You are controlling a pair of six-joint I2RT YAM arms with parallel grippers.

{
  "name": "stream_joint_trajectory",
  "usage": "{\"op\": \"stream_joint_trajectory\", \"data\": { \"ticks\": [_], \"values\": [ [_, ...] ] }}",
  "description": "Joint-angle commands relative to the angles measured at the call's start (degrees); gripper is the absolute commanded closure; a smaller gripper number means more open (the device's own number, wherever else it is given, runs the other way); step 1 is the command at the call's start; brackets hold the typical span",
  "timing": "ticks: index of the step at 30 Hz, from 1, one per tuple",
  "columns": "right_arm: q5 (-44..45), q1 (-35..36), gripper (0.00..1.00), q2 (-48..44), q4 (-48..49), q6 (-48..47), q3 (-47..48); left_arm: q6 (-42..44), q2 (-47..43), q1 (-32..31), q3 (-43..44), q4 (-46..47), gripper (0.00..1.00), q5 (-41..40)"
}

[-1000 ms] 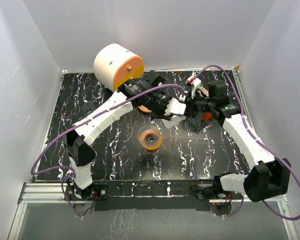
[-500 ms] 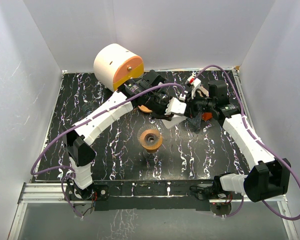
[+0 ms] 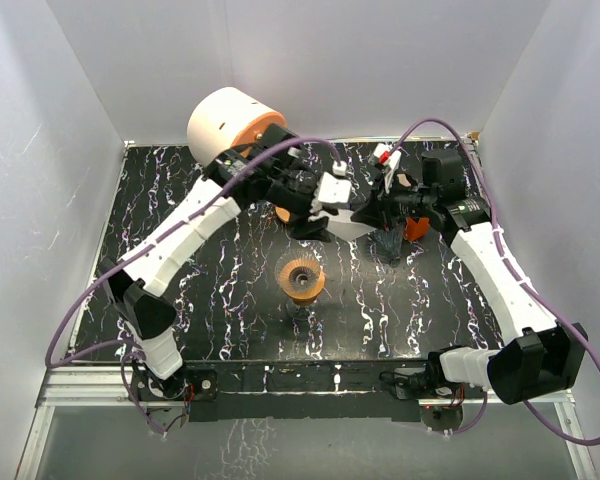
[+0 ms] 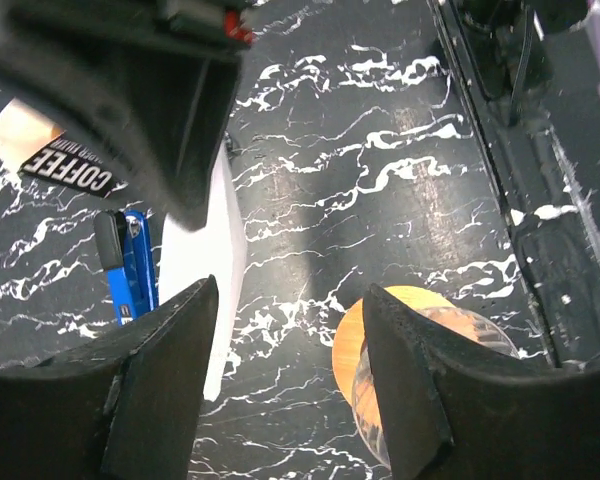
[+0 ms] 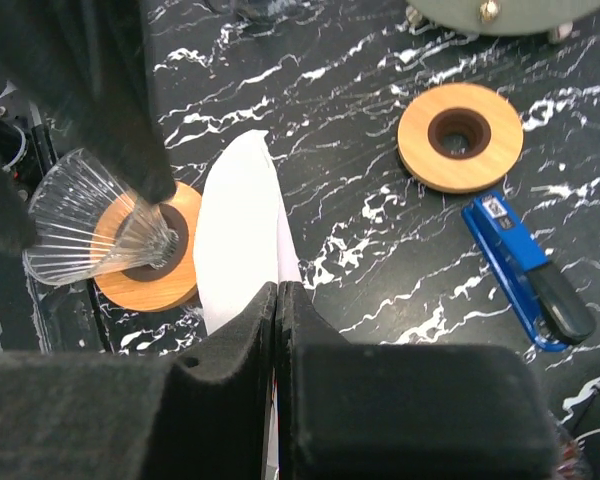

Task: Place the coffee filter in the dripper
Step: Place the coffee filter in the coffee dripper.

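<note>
The white paper coffee filter [image 5: 238,235] hangs flat from my right gripper [image 5: 278,292], whose fingers are shut on its edge. It hovers above the table just right of the dripper [image 5: 92,222], a ribbed glass cone on a round wooden base [image 3: 302,279]. My left gripper [image 4: 288,395] is open with nothing between its fingers. From the left wrist the filter [image 4: 206,268] shows to the left and the dripper [image 4: 416,350] to the right. From above, my left gripper [image 3: 317,218] sits up and left of the filter [image 3: 352,227], which my right gripper [image 3: 366,212] holds.
A white and orange cylinder [image 3: 234,125] stands at the back left. A wooden ring [image 5: 460,136] and a blue stapler [image 5: 525,270] lie behind the filter. A dark coffee bag [image 4: 72,165] is near the right arm. White walls enclose the table.
My left gripper has opened, let go of the filter and pulled back up and to the left. The right gripper stays shut on the filter.
</note>
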Motion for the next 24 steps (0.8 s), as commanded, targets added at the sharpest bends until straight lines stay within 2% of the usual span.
{"op": "stream_joint_trajectory", "data": {
  "ticks": [1, 5, 9, 16, 20, 24],
  "values": [
    [-4.64, -0.14, 1.0, -2.09, -1.46, -4.56, 5.56, -5.72, -6.82, 7.44, 1.43, 0.96, 0.39, 10.69],
    [-7.02, 0.72, 1.0, -2.65, -1.83, -5.42, 7.97, -12.09, -10.17, 14.67, -0.4, 3.53, 0.3, 15.17],
    [-8.06, 4.09, 1.0, -1.39, -5.56, -6.85, 12.2, -19.97, -13.66, 23.05, -4.32, 7.76, 0.2, 16.22],
    [-7.62, 11.15, 1.0, 0.34, -8.52, -5.6, 19.58, -31.32, -19.87, 37.23, -16.68, 16.67, 0.14, 17.5],
    [-6.96, 14.7, 1.0, 0.9, -7.66, -3.83, 19.98, -34.2, -22.41, 41.9, -21.75, 19.31, 0.12, 16.52],
    [-5.37, 17.52, 1.0, 1.01, -3.83, -0.79, 16.25, -33.66, -25.08, 43.1, -24.4, 18.44, 0.15, 12.5]
  ]
}}
